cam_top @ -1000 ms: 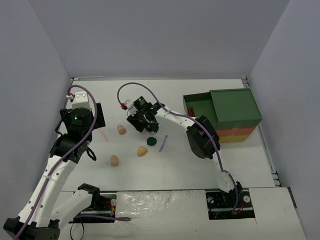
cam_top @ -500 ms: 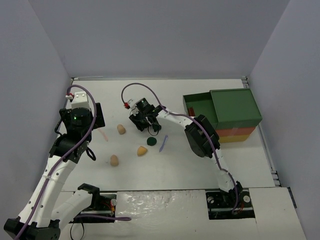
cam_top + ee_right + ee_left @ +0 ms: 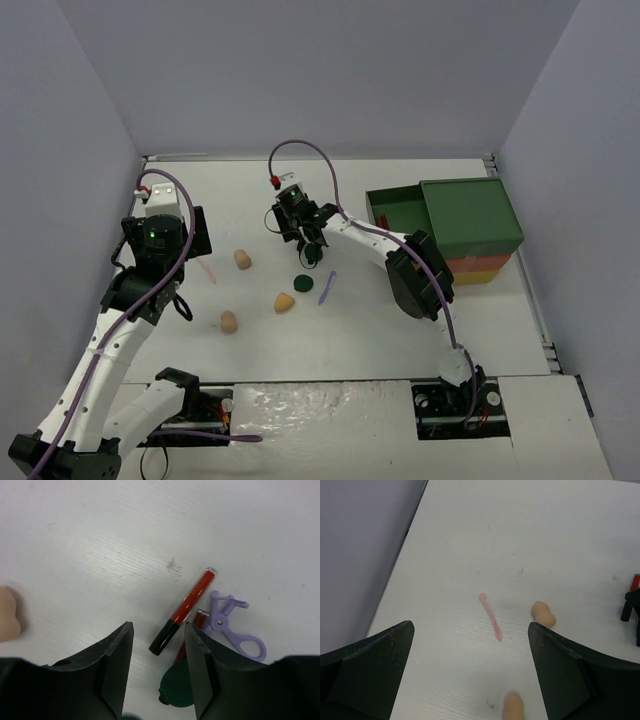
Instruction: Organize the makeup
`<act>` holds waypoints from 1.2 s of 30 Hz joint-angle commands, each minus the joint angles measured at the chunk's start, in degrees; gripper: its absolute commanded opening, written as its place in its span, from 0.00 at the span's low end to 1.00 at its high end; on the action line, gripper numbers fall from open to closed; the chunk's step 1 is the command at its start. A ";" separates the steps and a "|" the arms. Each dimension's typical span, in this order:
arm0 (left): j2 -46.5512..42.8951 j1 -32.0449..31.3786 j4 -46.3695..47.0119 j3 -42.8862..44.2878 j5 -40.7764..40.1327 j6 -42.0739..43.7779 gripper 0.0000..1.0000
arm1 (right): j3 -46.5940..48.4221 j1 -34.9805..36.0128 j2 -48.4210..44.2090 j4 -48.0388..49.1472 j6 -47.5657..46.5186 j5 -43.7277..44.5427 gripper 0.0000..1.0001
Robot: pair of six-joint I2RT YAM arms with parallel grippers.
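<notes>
My right gripper is open and empty, hovering over a red and black stick; its black end shows between the jaws. A second red stick, a lilac tool and a dark green disc lie just beside it. In the top view the green disc, a lilac stick and three tan sponges lie on the table. My left gripper is open and empty above the pink stick, with two sponges nearby.
The big green-topped box with orange and yellow layers stands at the right, its green drawer pulled out toward the middle. Grey walls close the table on the left, back and right. A purple cable loops above the right wrist.
My right gripper has moved toward the back and slightly right, away from the green disc and the sponges. My left arm has not moved.
</notes>
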 commanded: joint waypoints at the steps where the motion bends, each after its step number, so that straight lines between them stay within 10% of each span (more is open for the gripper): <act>1: 0.65 0.66 2.72 1.32 0.18 -0.68 0.97 | -0.59 -1.44 -2.09 1.54 9.35 3.97 0.42; 36: 1.00 1.45 2.11 1.63 1.15 -1.11 0.97 | 3.34 -1.78 7.46 2.16 15.19 3.04 0.18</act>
